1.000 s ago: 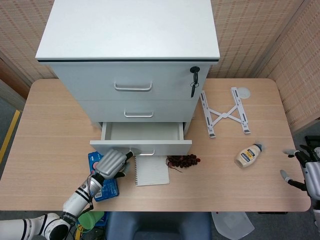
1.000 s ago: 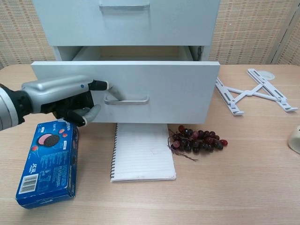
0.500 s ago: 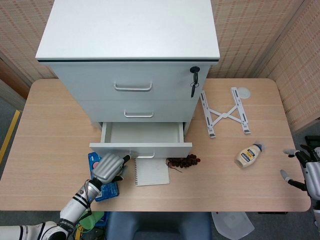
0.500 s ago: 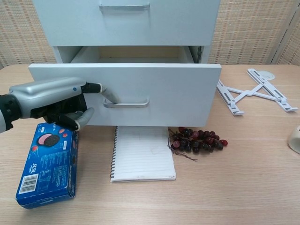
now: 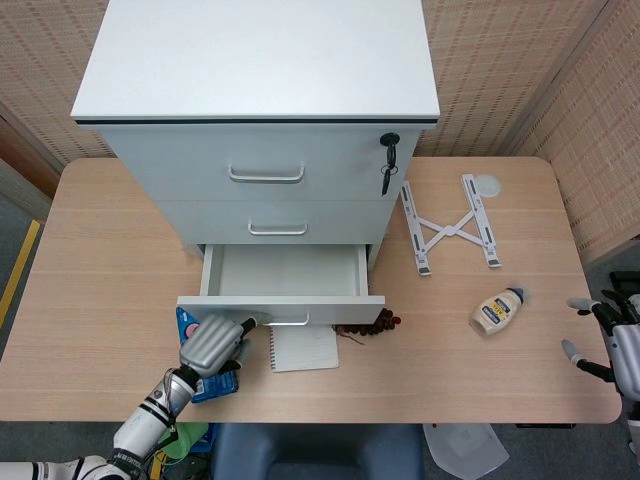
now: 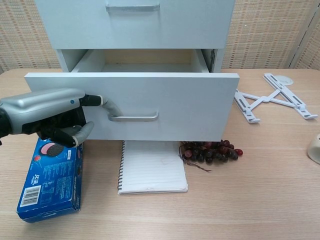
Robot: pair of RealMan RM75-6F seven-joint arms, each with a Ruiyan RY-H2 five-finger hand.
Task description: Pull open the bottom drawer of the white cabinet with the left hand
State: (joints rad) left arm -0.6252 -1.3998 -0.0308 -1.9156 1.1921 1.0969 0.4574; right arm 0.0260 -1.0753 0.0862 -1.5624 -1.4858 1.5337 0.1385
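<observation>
While left hand [image 6: 47, 112] hooks one finger behind handle [image 6: 133, 117], other fingers curled together: bottom drawer [image 6: 132, 105] of white cabinet [image 5: 260, 110] partly out. Pull straight toward near edge of bench [image 5: 480, 370]; drawer front overhangs notebook [image 6: 152, 167], grapes [image 6: 212, 150]. Right hand [image 5: 622, 345] idle far right, fingers apart.

Background: woven, tan wall panels [image 5: 500, 60] behind and to the right; light wood-grain table [image 5: 90, 270]; grey floor [image 5: 15, 215] with a yellow stripe [image 5: 20, 268] at left.
</observation>
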